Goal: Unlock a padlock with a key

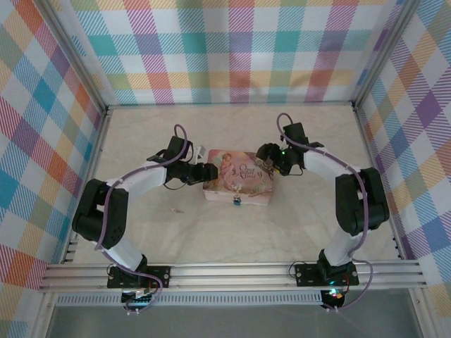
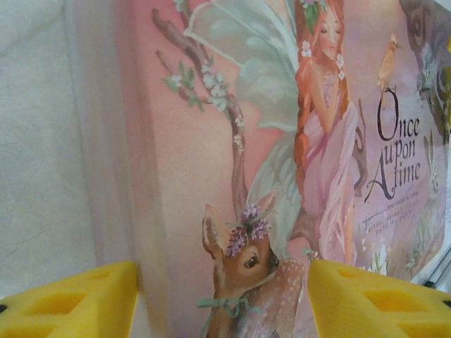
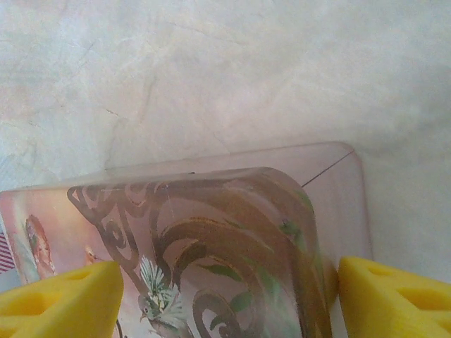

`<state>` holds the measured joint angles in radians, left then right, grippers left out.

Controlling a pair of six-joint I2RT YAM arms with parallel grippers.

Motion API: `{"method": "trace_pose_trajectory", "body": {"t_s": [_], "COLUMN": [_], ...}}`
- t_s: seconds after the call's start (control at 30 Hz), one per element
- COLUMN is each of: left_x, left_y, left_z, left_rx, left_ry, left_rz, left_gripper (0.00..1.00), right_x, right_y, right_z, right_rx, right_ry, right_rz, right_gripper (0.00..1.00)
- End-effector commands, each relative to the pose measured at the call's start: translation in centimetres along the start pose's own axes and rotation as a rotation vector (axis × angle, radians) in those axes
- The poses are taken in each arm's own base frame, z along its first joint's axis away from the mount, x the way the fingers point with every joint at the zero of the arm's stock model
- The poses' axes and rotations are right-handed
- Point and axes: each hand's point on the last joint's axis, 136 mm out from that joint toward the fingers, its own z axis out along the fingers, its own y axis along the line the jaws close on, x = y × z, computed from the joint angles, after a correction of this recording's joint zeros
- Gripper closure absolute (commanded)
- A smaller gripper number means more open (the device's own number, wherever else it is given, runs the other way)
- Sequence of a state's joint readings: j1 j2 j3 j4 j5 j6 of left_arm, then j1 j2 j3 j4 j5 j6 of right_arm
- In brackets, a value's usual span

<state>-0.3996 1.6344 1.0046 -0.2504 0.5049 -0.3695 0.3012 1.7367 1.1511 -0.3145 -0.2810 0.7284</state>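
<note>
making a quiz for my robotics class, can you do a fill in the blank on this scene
The tin box lid reads "Once upon a ____".
The key lies on the table, on the ____ arm's side of the tin box.
The left end effector and right end effector have ____ fingers.
Missing: time; left; yellow

Key [image 1: 178,209] left of box [image 1: 239,172], padlock [image 1: 237,201] before it

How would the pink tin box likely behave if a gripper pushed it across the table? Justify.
The tin box looks low, broad and rigid, so it would probably slide rather than tip or roll. Its glossy lid looks slippery to grip. Its small padlock may swing.
</note>
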Motion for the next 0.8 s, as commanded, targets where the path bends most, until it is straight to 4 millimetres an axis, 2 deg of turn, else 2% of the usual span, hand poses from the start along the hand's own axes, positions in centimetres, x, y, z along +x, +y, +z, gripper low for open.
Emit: {"method": "trace_pose_trajectory", "body": {"t_s": [0.0, 0.2, 0.5, 0.77], "left_x": [-1.2, -3.5, -5.6, -5.6], "left_y": [-4.2, -4.7, -4.5, -4.2], "left_z": [-0.2, 0.6, 2.0, 2.2], "left_rx": [0.12, 0.114, 0.088, 0.079], "left_ry": [-0.058, -0.113, -0.15, -0.157], "left_rz": [0.056, 0.04, 0.027, -0.004], "left_gripper": [0.36, 0.35, 0.34, 0.3], "right_x": [1.0, -0.5, -2.9, -3.9], "right_y": [4.6, 4.2, 3.8, 3.7], "right_z": [-0.1, 0.8, 0.8, 1.0], "right_rx": [-0.147, -0.105, -0.079, -0.072], "right_ry": [0.09, 0.064, 0.027, 0.022], "right_rz": [-0.109, -0.137, -0.139, -0.139], "right_gripper": [0.22, 0.21, 0.21, 0.19]}}
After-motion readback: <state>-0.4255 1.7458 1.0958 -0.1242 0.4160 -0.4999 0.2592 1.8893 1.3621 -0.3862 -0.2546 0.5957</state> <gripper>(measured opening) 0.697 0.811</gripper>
